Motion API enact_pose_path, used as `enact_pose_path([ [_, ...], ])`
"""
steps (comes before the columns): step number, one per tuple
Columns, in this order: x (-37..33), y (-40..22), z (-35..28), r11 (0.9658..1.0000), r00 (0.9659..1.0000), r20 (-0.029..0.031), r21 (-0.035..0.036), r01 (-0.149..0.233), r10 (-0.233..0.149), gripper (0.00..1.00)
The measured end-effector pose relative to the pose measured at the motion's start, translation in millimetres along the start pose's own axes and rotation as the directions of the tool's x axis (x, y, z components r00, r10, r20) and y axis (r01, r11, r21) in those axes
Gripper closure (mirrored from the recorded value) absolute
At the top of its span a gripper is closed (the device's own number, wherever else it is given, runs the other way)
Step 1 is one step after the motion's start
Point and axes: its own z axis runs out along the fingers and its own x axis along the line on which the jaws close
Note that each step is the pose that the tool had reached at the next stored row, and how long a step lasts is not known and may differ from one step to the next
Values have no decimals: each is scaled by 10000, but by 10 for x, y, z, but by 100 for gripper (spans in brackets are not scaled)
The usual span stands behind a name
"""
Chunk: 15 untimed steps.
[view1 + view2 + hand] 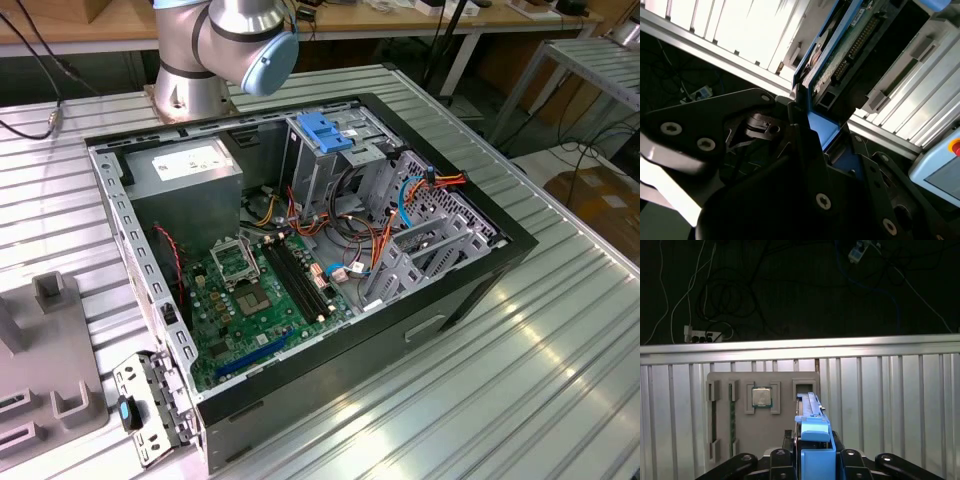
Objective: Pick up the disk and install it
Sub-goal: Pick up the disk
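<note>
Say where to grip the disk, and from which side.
Grip the disk at its blue carrier end, across the two broad faces, coming from the end away from the grey tray. It is a thin slab, far end at the tray, near end free; the gripper holds it there.

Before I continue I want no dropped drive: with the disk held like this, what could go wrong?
The gripper clamps the disk by one end, so it may tilt or slip. A drop could hit the processor on the grey tray. In the case, loose cables crowd the metal cage and might snag it.
</note>
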Motion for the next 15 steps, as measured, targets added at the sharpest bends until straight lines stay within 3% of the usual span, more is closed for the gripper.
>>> enact_pose_path([
  [15, 1, -2, -106, 10000, 10000, 37, -5, -1, 1, 63],
])
